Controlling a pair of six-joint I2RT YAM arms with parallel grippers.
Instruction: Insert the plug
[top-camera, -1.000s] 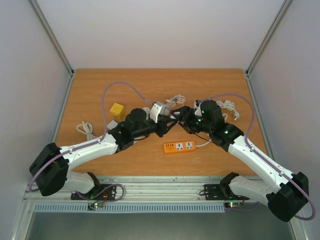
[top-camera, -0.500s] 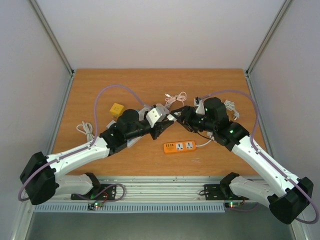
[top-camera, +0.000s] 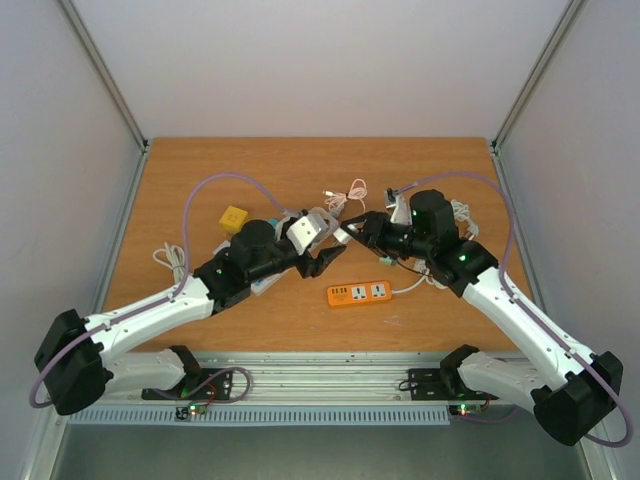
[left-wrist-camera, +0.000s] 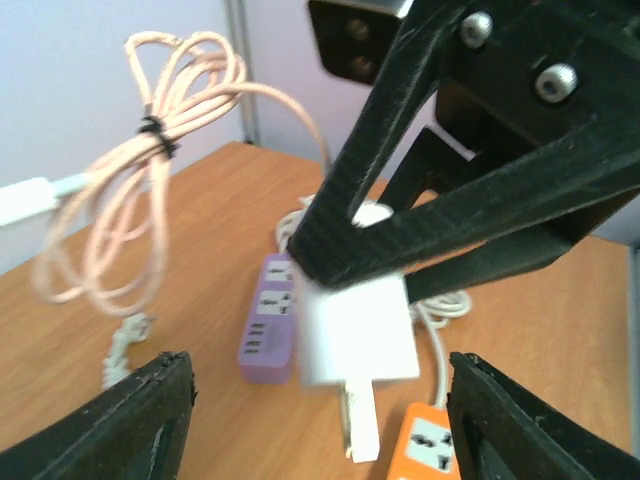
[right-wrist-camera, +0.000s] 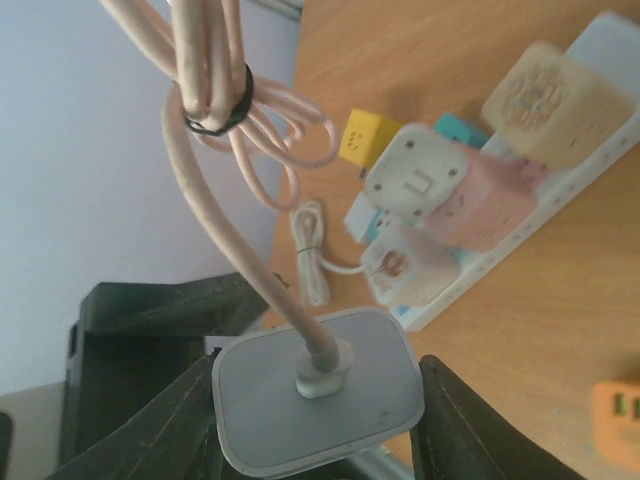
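The plug is a white block adapter with its pins pointing down, hanging above the table. My right gripper is shut on the plug, one finger on each side of it. A pink cable, bundled with a black tie, runs up from the plug's top. My left gripper stands open, its fingers wide on either side below the plug and not touching it. From above, the right gripper and the left gripper meet mid-table. The orange power strip lies just in front of them.
A purple power strip lies behind the plug. A white power strip loaded with several adapters lies under the left arm. A yellow cube and a white cable bundle sit at the left, another white cable at the right.
The left gripper has opened and let go of the plug. The right gripper has closed on it. The left gripper has shifted slightly left and back.
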